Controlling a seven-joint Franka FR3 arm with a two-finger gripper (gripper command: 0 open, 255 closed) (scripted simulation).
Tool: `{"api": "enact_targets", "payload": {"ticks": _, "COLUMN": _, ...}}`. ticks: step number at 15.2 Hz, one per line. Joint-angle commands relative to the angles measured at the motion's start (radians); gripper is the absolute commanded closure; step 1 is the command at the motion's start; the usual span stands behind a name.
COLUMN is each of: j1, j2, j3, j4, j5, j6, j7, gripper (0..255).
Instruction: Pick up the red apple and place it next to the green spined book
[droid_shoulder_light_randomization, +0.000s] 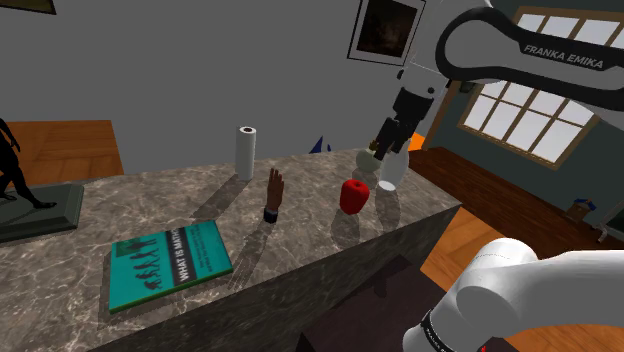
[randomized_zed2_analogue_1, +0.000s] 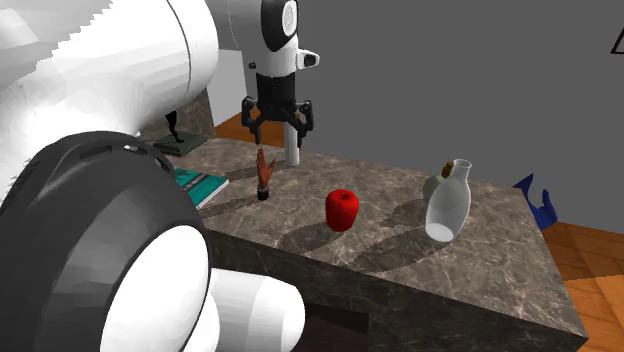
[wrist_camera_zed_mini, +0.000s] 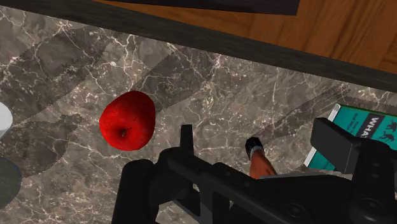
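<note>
Marble counter (droid_shoulder_light_randomization: 180, 200) — apple (droid_shoulder_light_randomization: 353, 196) (red) apart from tool (randomized_zed2_analogue_1: 279, 136).

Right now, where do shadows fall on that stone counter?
Shoulder view: soft grey shadows stretch from the red apple and paper roll toward the near edge of the counter. Second exterior view: the vase casts a long one too. Wrist view: broad dark bands cross the counter.
</note>
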Motion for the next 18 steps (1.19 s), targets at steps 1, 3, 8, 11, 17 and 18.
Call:
{"api": "enact_targets", "payload": {"ticks": 1, "j1": 0.000, "j2": 0.000, "j3": 0.000, "j4": 0.000, "j5": 0.000, "j6": 0.000, "j7": 0.000, "gripper": 0}}
{"api": "enact_targets", "payload": {"ticks": 3, "j1": -0.001, "j2": 0.043, "j3": -0.035, "j4": -0.010, "j5": -0.020, "j6": 0.039, "j7": -0.059, "gripper": 0}}
{"api": "enact_targets", "payload": {"ticks": 8, "j1": 0.000, "j2": 0.173, "j3": -0.120, "j4": -0.012, "j5": -0.061, "j6": 0.136, "j7": -0.203, "gripper": 0}}
{"api": "enact_targets", "payload": {"ticks": 11, "j1": 0.002, "j2": 0.265, "j3": -0.167, "j4": 0.005, "j5": -0.076, "j6": 0.192, "j7": -0.289, "gripper": 0}}
{"api": "enact_targets", "payload": {"ticks": 17, "j1": 0.008, "j2": 0.477, "j3": -0.251, "j4": 0.075, "j5": -0.079, "j6": 0.294, "j7": -0.463, "gripper": 0}}
{"api": "enact_targets", "payload": {"ticks": 18, "j1": 0.009, "j2": 0.516, "j3": -0.263, "j4": 0.091, "j5": -0.075, "j6": 0.308, "j7": -0.492, "gripper": 0}}
